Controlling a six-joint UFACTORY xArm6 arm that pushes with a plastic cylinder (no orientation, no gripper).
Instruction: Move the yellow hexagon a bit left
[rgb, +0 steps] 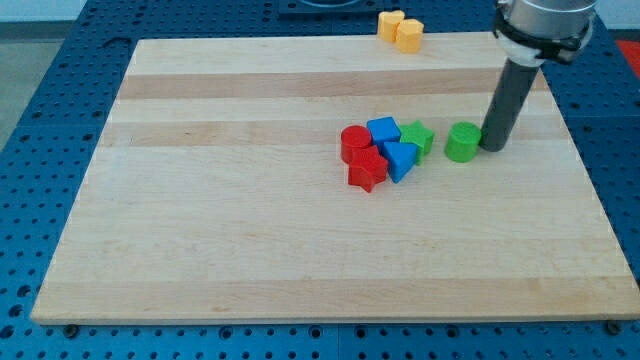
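Wooden board (200, 230) on a blue perforated table (40, 100); near half bare. At board centre, a tight cluster: red star-like block (366, 173) nearest, red cylinder (354, 141) at its 11 o'clock, blue wedge-shaped block (401, 159) and blue cube (383, 130) to the view's right, green star-like block (417, 136) at the cluster's 2 o'clock edge, all touching or nearly so. Green cylinder (462, 142) apart, at 3 o'clock from the cluster. Dark rod upright, descending from the wrist at the view's top right; my tip (493, 146) just beside the green cylinder at its 3 o'clock, contact not resolvable. No jaws or fingers on this arm, hence nothing open, closed or clamped. Farthest, at the board's 12 o'clock edge: two yellow blocks touching, the yellow hexagon (409, 34) apparently the right-hand one, the other yellow block (390, 24) at its 10 o'clock; shapes hard to resolve. Tip well apart from the hexagon, at its 5 o'clock. Leftward push judged to require the tip at the hexagon's 3 o'clock side; neighbouring yellow block likely to be shoved along.
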